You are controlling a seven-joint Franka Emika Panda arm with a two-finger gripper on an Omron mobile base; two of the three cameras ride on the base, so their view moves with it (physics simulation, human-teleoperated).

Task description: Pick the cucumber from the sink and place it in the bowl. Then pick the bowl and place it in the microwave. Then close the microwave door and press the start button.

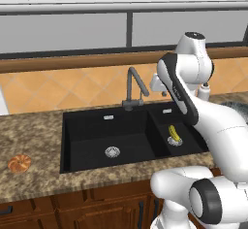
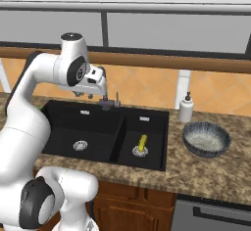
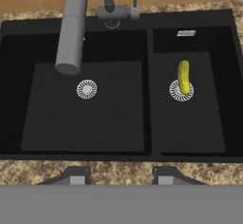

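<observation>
1. Hand view: sink (image 3: 123,142), black, double basin, seen from above. Large basin toward 9 o'clock, small basin toward 3 o'clock, each with a round steel drain.
2. Cucumber (image 3: 183,76): yellow-green, stubby, lying in the small basin with its lower end over the drain. In the left base view it shows at (image 1: 173,133), in the right base view at (image 2: 142,143), resting on the drain there too.
3. Faucet (image 3: 73,26): dark grey gooseneck, spout end over the large basin at 11 o'clock of that drain; base on the sink's back rim.
4. Gripper (image 3: 120,174): two dark finger tips at 6 o'clock of the hand view, spread apart with nothing between them, above the granite counter (image 3: 118,170) at the sink's front rim. In the right base view it hangs at (image 2: 83,95), high over the large basin.
5. Bowl (image 2: 206,139): dark grey, ribbed, upright on the counter at 3 o'clock of the sink, well apart from the cucumber.
6. Soap dispenser (image 2: 186,108): white, behind the bowl toward 11 o'clock.
7. Pastry (image 1: 19,163): orange-brown, round, on the counter at 9 o'clock of the sink.
</observation>
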